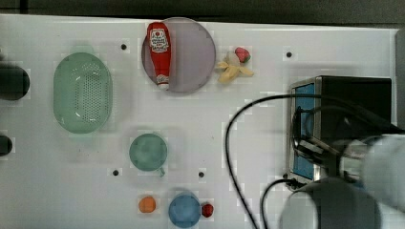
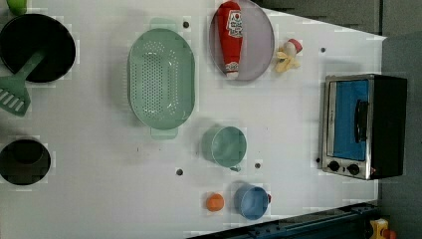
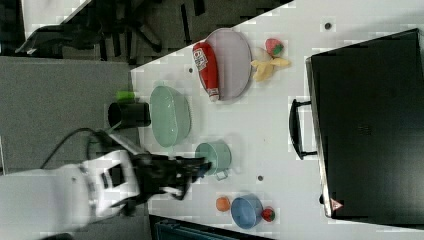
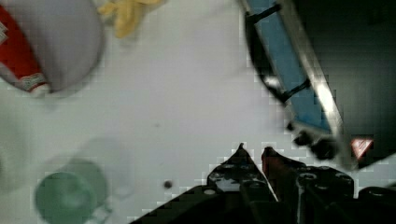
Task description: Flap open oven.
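The oven stands at the left view's right edge of the white table, black-bodied with a silver front frame. Its blue door lies flat against the frame, with the dark bar handle across it. In the wrist view the door and handle sit ahead of my gripper, which hangs above the table short of the oven's knobs. The fingertips stand a narrow gap apart with nothing between them. In the right view the gripper reaches out from the white arm. In the top view the arm covers part of the oven.
A ketchup bottle lies on a purple plate, with a banana and strawberry beside it. A green colander, green cup, blue cup and orange dot the table. Black cables loop near the oven.
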Tool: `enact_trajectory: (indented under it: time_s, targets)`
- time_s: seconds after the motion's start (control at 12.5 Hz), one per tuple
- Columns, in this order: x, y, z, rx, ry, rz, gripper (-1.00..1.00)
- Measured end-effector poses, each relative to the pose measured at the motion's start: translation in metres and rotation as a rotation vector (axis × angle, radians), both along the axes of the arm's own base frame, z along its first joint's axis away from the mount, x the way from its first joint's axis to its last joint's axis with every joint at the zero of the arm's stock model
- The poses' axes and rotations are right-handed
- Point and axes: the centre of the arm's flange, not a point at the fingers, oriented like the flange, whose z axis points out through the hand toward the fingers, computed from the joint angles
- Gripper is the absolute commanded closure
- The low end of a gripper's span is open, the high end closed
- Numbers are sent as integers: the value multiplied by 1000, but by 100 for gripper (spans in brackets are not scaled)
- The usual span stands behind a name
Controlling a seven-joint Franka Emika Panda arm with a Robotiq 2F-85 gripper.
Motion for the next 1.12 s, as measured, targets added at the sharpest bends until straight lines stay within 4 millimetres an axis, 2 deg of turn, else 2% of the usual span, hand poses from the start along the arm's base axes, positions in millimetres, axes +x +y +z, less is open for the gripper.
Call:
enact_trajectory:
  time_s: [0.16,0.24,0.4,0.56,0.8,0.96,1.12]
  targets:
    - [4,-38,-20,-71,-47,100,65]
    - [8,-52,-36,-100,-64,144,65]
    - [10,-65,-82,-109,-43,221,65]
    - [17,-67,-130,-128,-26,277,65]
    - [19,-51,-196,-123,26,332,65]
    - [23,-49,-226,-163,13,362,65]
    - [27,-48,-242,-176,28,378,65]
